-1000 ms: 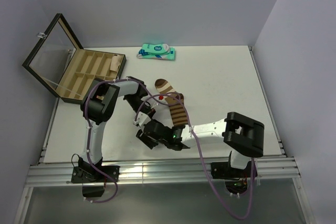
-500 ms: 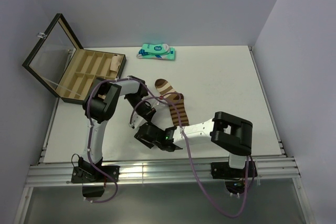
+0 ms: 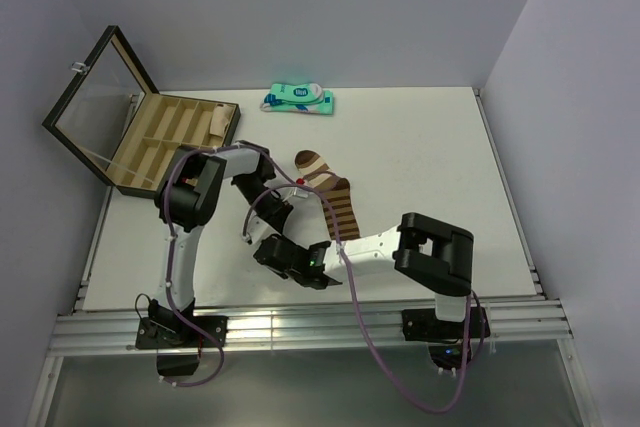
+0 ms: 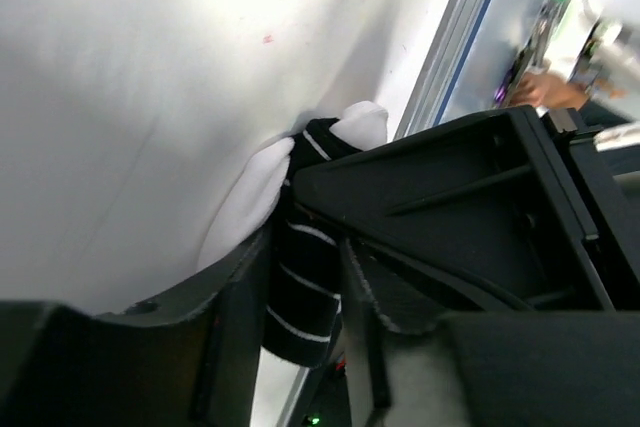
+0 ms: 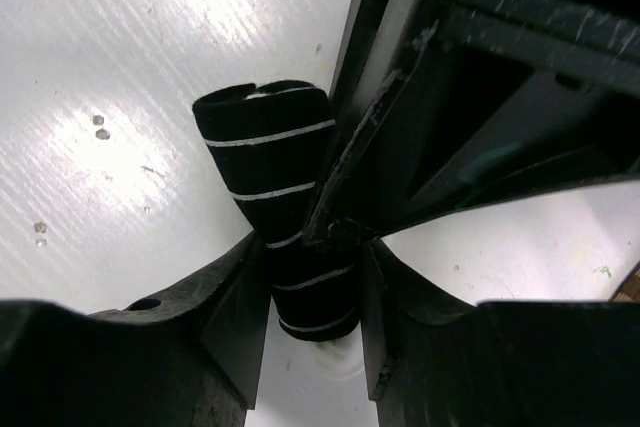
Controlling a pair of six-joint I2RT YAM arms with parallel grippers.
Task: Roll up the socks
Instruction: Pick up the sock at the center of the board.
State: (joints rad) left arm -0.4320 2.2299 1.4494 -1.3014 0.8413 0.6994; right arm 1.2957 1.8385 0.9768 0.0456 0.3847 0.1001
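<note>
Near the front edge of the desk [image 3: 430, 157], rolled black sock [image 5: 265, 147] at seven o'clock from the flat brown sock [image 3: 335, 202], right claw [image 5: 312, 277] pinching the striped roll, left claw [image 4: 305, 277] spread astride its black striped end.

Fig.: layout from above. On table [image 3: 430, 167]: case [image 3: 160, 137] at far-L edge; pkg [image 3: 300, 99] far ctr; flat sock [image 3: 330, 192] ctr. Nearer & L of it, rolled sock [image 5: 275, 157] lies on table btwn L gripper [image 3: 262, 230] (behind) & R gripper [image 3: 272, 250] (in front).
</note>
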